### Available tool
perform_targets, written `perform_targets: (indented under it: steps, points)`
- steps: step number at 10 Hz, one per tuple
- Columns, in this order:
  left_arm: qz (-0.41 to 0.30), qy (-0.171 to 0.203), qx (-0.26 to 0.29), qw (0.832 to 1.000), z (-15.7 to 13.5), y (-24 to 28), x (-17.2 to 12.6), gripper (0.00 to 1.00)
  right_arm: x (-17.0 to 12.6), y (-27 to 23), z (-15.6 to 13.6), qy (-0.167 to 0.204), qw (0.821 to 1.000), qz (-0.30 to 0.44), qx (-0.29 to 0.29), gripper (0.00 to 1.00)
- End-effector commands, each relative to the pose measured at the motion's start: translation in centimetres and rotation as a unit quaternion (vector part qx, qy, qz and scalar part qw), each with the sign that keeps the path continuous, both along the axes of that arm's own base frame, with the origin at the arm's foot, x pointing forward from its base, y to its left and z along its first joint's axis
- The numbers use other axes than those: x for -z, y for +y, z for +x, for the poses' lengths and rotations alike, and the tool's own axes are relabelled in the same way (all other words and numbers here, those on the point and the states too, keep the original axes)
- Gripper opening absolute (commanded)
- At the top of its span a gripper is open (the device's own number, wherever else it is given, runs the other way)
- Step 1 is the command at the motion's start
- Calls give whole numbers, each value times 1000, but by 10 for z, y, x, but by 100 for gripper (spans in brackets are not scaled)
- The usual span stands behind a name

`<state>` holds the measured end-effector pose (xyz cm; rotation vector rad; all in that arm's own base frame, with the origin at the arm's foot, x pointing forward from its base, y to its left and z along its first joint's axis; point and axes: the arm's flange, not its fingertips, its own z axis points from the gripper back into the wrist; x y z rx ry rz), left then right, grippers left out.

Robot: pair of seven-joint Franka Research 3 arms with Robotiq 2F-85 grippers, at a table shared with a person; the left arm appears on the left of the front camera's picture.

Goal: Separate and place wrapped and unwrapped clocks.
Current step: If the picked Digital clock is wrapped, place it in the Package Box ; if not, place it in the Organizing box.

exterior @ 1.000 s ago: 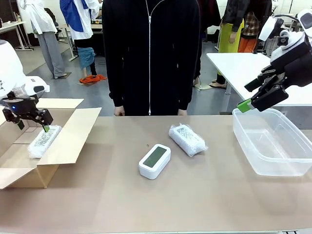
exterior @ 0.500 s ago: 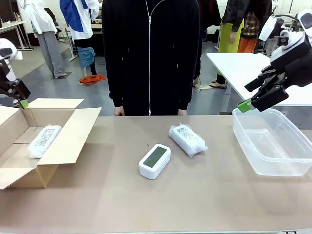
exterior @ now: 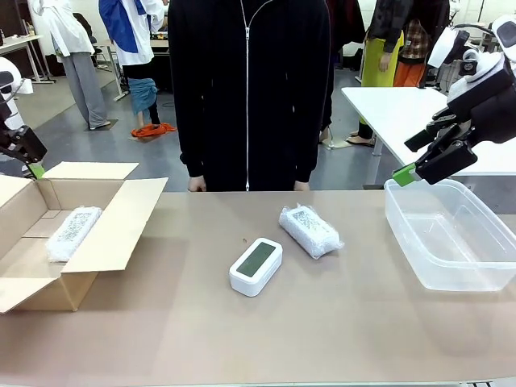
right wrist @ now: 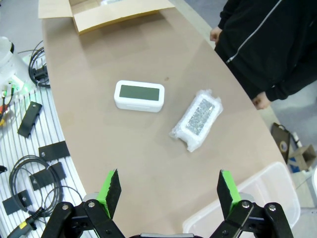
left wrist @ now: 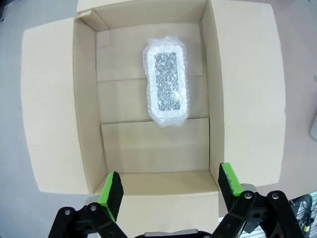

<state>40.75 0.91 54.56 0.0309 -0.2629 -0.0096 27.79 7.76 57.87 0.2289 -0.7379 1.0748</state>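
At far left the left gripper [exterior: 31, 161] hangs open above the cardboard box [exterior: 121, 218]. In it lies one wrapped bundle [exterior: 72, 234], long axis lower left to upper right. Mid-frame, with bare table [exterior: 242, 339] around, one white clock [exterior: 256, 266] slants likewise, screen up. Near it a second wrapped bundle [exterior: 310, 230] slants the opposite way. At upper right the right gripper [exterior: 415, 165] is open over the plastic tub [exterior: 403, 214] rim.

Two wrapped clocks [exterior: 74, 232] [exterior: 310, 230]; one unwrapped clock [exterior: 256, 266]; one cardboard box [exterior: 121, 226]; one clear tub [exterior: 431, 274].
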Motion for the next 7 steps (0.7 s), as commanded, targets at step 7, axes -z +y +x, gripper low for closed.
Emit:
perform_targets:
  steps: [7]
  points:
    - [2,-9,-2,1000,-3,3,-6,100,1,1,0,6,1000,6,-6,100]
